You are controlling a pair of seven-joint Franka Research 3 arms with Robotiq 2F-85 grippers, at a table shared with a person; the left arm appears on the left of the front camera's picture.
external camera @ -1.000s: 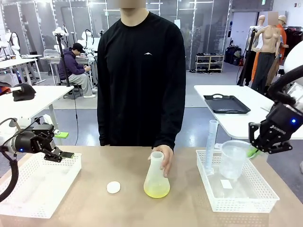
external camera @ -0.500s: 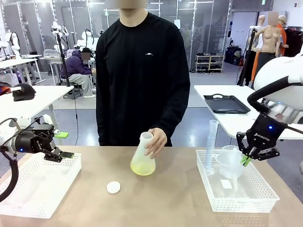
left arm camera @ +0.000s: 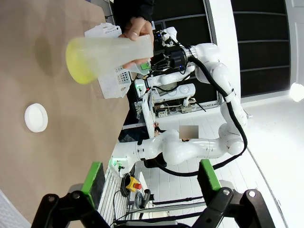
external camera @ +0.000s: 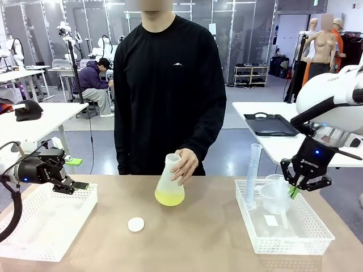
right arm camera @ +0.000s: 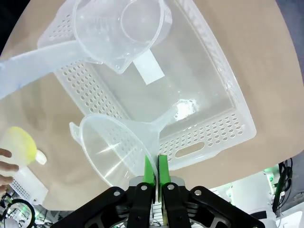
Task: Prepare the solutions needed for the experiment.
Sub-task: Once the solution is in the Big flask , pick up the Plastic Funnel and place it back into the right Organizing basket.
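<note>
The solutions [external camera: 169, 198] are a shallow pale yellow-green layer in a frosted conical flask [external camera: 169, 180]. A person's hand [external camera: 184, 164] holds the flask tilted just above the table's far middle. In the left wrist view the flask [left arm camera: 111, 54] and liquid [left arm camera: 80, 69] appear far ahead. My right gripper [external camera: 296, 190] is shut on the rim of a clear funnel [external camera: 275, 195] inside the right basket [external camera: 317, 232]; its pads [right arm camera: 150, 170] pinch the funnel's [right arm camera: 111, 147] edge. My left gripper [external camera: 76, 185] hangs open over the left basket [external camera: 48, 226], with nothing between its fingers [left arm camera: 94, 175].
A small white cap [external camera: 135, 224] lies on the table left of centre. The right basket also holds a tall graduated cylinder [external camera: 252, 170] and a clear beaker [right arm camera: 121, 28]. The person stands close at the far edge.
The person has lifted the flask off the table and drawn it left, tilting it. My right gripper has come down and left, setting the funnel in the basket. The left arm has not moved.
</note>
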